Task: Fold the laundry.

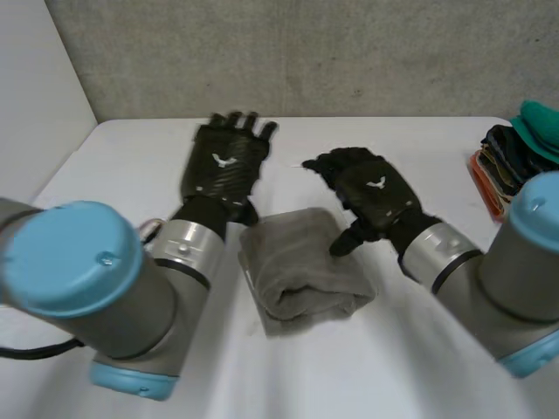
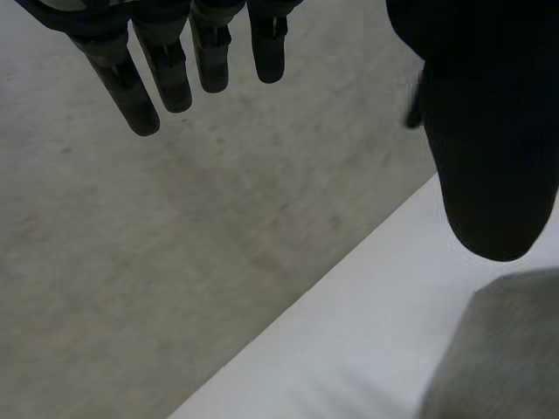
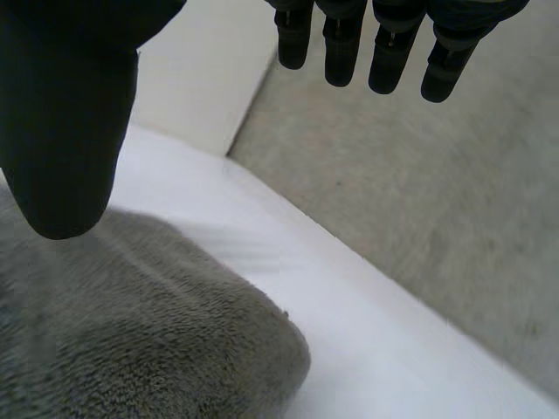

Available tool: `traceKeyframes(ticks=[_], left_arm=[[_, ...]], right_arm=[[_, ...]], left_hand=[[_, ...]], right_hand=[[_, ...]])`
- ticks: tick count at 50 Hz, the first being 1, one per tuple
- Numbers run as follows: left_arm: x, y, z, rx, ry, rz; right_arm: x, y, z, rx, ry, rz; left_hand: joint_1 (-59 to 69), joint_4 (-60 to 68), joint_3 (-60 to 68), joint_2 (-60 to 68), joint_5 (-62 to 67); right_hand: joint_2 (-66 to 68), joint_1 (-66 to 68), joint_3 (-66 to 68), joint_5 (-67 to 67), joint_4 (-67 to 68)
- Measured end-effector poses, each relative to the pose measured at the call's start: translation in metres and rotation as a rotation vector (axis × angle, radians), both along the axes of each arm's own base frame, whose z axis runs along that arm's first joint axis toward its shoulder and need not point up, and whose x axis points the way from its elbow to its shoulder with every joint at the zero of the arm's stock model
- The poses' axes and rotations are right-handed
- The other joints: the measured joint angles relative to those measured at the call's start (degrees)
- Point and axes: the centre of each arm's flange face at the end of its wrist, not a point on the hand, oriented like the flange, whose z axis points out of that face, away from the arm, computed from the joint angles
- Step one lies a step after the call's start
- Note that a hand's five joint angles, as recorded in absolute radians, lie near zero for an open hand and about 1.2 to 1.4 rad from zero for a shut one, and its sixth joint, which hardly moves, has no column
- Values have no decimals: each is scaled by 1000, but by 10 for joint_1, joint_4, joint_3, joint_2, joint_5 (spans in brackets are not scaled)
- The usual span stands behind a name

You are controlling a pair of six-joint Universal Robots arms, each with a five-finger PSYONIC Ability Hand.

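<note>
Between two black hands on the white desk (image 1: 131, 166) lies a grey towel (image 1: 301, 266), folded into a thick bundle. The left hand (image 1: 225, 166) hovers beside it, fingers straight and empty. The right hand (image 1: 371, 192) is relaxed and empty, its thumb above the towel. Both stand clear, though the fold still looks unfinished.

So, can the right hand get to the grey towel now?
Probably yes: the right hand hovers open right beside the folded grey towel, thumb above its edge, with nothing between them.

Bright, diffuse light washes the white table (image 1: 131, 166), leaving a faint soft shadow beside the grey towel (image 1: 301, 262).
</note>
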Motion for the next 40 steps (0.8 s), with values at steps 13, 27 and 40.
traceKeyframes(ticks=[13, 27, 40], left_arm=[[-32, 23, -78, 335, -153, -28], [-14, 26, -107, 471, -304, 93], [-11, 18, 2, 282, -76, 13]], right_arm=[[-3, -27, -36, 344, 112, 7], [-10, -41, -72, 229, 448, -68], [-6, 5, -18, -137, 314, -63]], left_hand=[[0, 0, 0, 0, 0], [-6, 0, 0, 0, 0], [-6, 0, 0, 0, 0]], right_hand=[[0, 0, 0, 0, 0], [2, 12, 14, 2, 14], [2, 12, 13, 4, 14]])
